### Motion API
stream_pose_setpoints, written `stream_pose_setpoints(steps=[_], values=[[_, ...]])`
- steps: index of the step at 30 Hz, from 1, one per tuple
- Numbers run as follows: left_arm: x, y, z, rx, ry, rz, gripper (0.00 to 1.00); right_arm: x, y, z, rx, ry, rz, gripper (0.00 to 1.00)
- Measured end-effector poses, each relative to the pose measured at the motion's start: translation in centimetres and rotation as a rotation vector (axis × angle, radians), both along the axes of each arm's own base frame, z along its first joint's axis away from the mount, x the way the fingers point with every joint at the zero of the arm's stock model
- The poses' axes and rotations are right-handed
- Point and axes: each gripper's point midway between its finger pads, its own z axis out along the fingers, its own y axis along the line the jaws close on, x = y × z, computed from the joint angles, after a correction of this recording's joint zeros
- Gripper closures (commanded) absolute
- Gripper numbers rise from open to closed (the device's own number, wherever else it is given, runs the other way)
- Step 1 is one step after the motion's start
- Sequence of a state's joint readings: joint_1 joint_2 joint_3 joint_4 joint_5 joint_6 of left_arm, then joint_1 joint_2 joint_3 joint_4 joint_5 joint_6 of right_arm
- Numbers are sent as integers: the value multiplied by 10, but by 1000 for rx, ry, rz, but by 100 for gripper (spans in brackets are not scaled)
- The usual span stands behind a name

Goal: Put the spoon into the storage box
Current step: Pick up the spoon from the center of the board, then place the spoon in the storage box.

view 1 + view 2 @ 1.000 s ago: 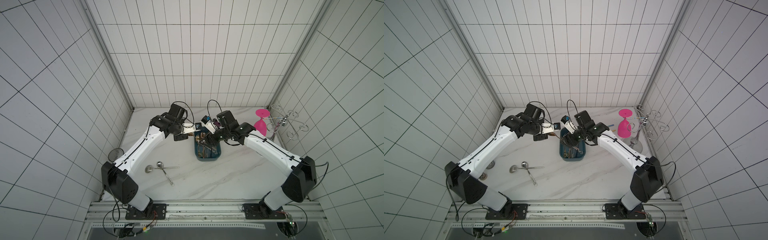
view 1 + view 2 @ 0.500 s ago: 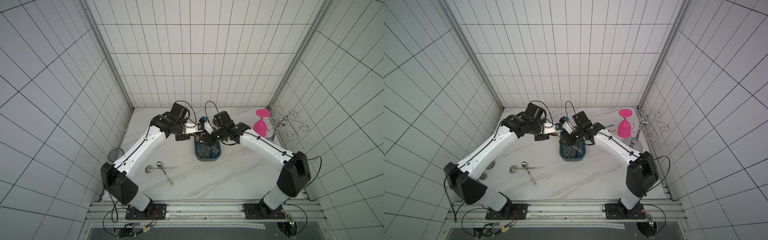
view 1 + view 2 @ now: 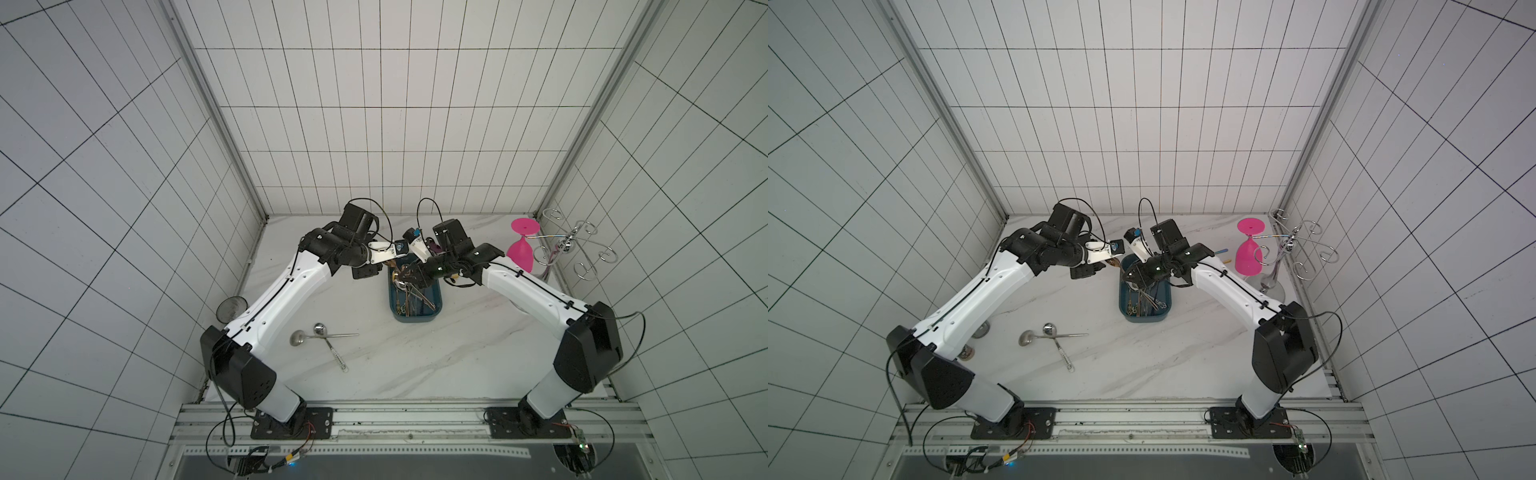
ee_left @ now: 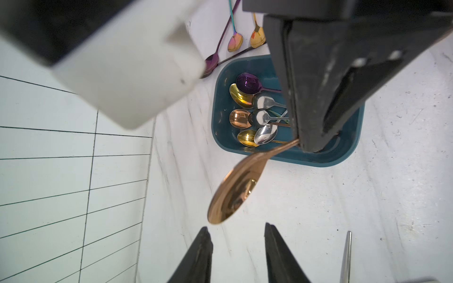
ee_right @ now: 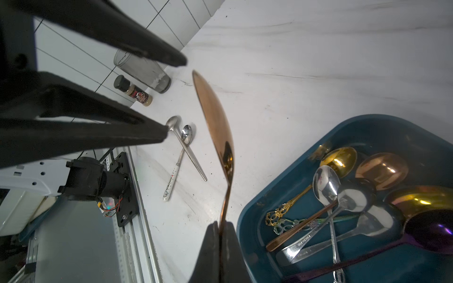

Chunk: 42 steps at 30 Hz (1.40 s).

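A copper spoon (image 4: 235, 193) hangs just outside the far end of the storage box (image 3: 415, 320), a dark teal tray holding several spoons. My right gripper (image 5: 221, 224) is shut on the copper spoon's (image 5: 215, 117) thin handle, bowl pointing away from it. My left gripper (image 4: 235, 226) is open, its fingertips on either side of the bowl's tip without touching it. In both top views the two grippers meet over the box's (image 3: 1144, 318) far left corner.
Two silver spoons (image 3: 320, 332) lie crossed on the marble table, left of the box. A grey glass (image 5: 142, 71) and a spice jar (image 5: 133, 92) stand by the left wall. A pink goblet (image 3: 521, 249) and a wire rack (image 3: 573, 245) stand at the back right. More coloured spoons (image 4: 235, 41) lie behind the box.
My right gripper has closed on the copper spoon's handle. My left gripper, shut a moment ago, has opened and let go of the bowl end.
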State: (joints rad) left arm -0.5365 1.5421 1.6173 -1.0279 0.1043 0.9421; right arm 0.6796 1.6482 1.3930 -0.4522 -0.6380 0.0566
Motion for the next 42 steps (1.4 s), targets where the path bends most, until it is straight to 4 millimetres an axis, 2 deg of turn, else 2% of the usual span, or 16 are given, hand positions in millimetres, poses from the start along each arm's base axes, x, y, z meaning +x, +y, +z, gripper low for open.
stream_pose_setpoints(steps=[6,9,10,13,17,21,25,27,30,35,42], values=[[5,7,15,-79,-3,109,39,26,-13,-20,16,81,-180,100],[8,17,28,-155,6,203,25,36,-15,-25,40,118,-268,100],[11,23,34,-193,9,248,20,40,-15,-26,52,131,-300,100],[20,45,51,-310,17,368,15,51,-12,-30,88,177,-378,100],[29,81,63,-464,47,524,5,65,-9,-47,118,241,-476,100],[32,113,54,-593,124,657,4,71,-12,-66,116,298,-560,100],[30,129,34,-688,222,743,1,76,-10,-69,127,310,-603,100],[28,134,24,-725,266,776,1,77,-7,-73,129,321,-605,100],[28,139,15,-770,314,813,1,75,-4,-91,101,355,-612,99],[31,138,17,-824,332,819,1,72,-3,-119,47,397,-621,94],[35,144,20,-863,327,833,1,70,-5,-124,24,394,-627,80]])
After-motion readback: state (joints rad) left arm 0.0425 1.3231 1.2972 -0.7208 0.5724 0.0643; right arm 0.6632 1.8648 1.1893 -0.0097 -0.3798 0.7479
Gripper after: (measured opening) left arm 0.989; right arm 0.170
